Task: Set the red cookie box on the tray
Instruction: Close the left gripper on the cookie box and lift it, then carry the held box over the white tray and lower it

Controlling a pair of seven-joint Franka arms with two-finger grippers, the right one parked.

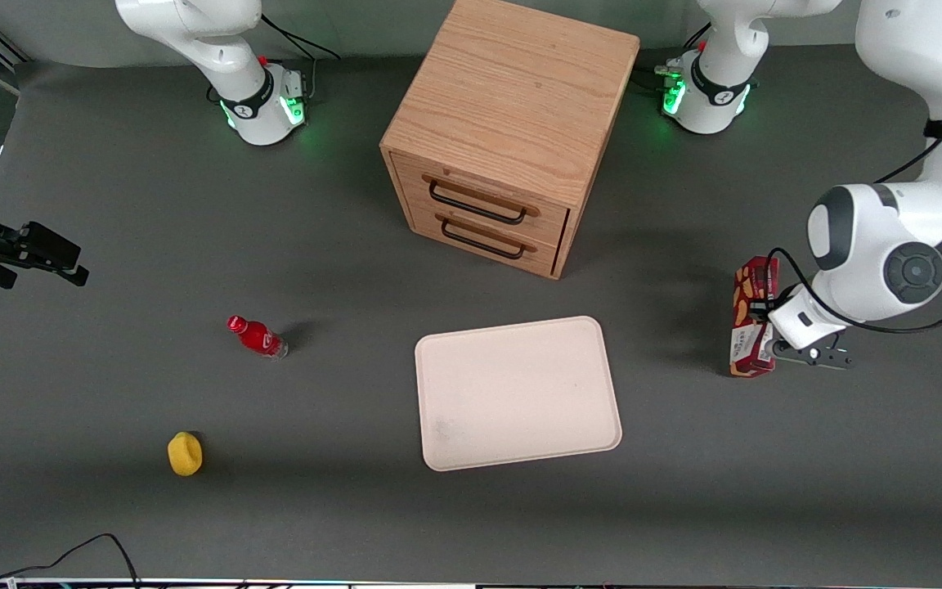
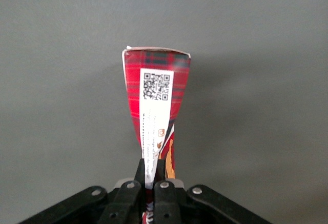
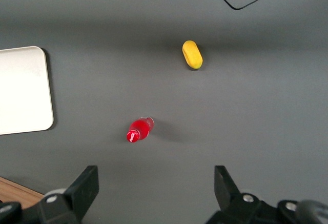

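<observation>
So the gripper (image 1: 768,337) is clamped on the red cookie box (image 1: 752,315), out toward the working arm's end of the table. In the wrist view the two fingers (image 2: 137,175) are squeezed tight on the box's narrow sides near the middle, and the rest of it sticks out away from the camera with the white QR label facing up. I can't tell for sure whether it's already off the grey tabletop or just resting on it, though the front view shows a shadow next to it, so maybe slightly lifted.

The tray (image 1: 518,394) is sitting empty, well apart from the box: in the front view it's at roughly 8 o'clock from the box, and at 6 o'clock from the wooden drawer cabinet (image 1: 512,131). A small red bottle (image 1: 257,336) and a yellow lemon-looking thing (image 1: 185,453) are way off toward the parked arm's end, not in the way.

My read: the grasp is done, the carry comes next. The next move needs a lift high enough to clear the tray's low rim, then a sideways sweep over the tray, lower, and let go. Even held near its middle, the long box might swing or droop.
</observation>
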